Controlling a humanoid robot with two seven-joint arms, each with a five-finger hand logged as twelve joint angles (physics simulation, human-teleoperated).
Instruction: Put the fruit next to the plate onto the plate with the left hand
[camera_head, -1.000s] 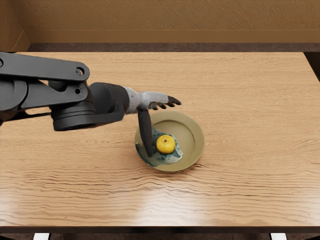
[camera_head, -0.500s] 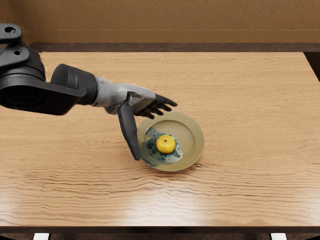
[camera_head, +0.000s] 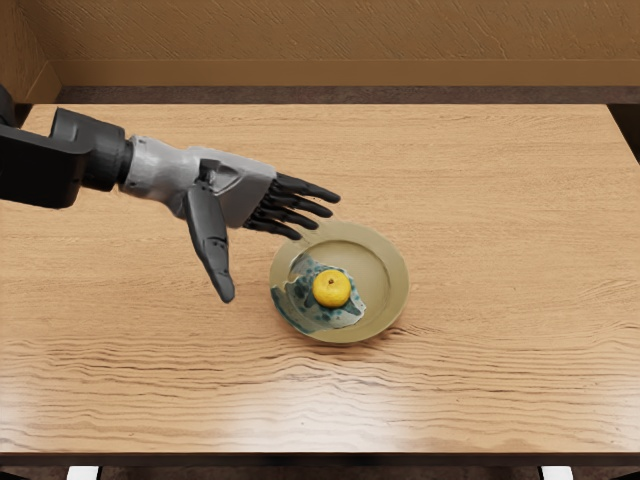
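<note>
- Left hand: hangs above the desk just left of the plate, level with its far-left rim; comes in on a dark arm from the left edge of the view.
- Fingers: spread and nearly straight, aimed toward the plate's far rim, holding nothing. Thumb: points down toward the desk, left of the plate and apart from its rim.
- Fruit: small, round, yellow; sits on the plate a little left of its middle, on a blue-green patch that reaches the plate's left rim. Touches no finger.
- Judged from this layout: looks placed as the task asks. An empty, open hand beside the plate fits a finished release, with only clearing away left to do.
- Likely sense of the spot: well inside the raised rim, which should keep a round thing from rolling off. Cannot tell whether fully at rest.
- Possible trouble: low-hanging thumb beside the plate's left rim could nudge the plate if swung toward it; safer to lift up and away to the left.
- Right hand: not in view.
- Desk: pale wood with bold grain, a glossy sheen in front of the plate.
- Room: behind the plate, past the desk's far edge, a brown textured wall with a dark strip at its foot.
</note>
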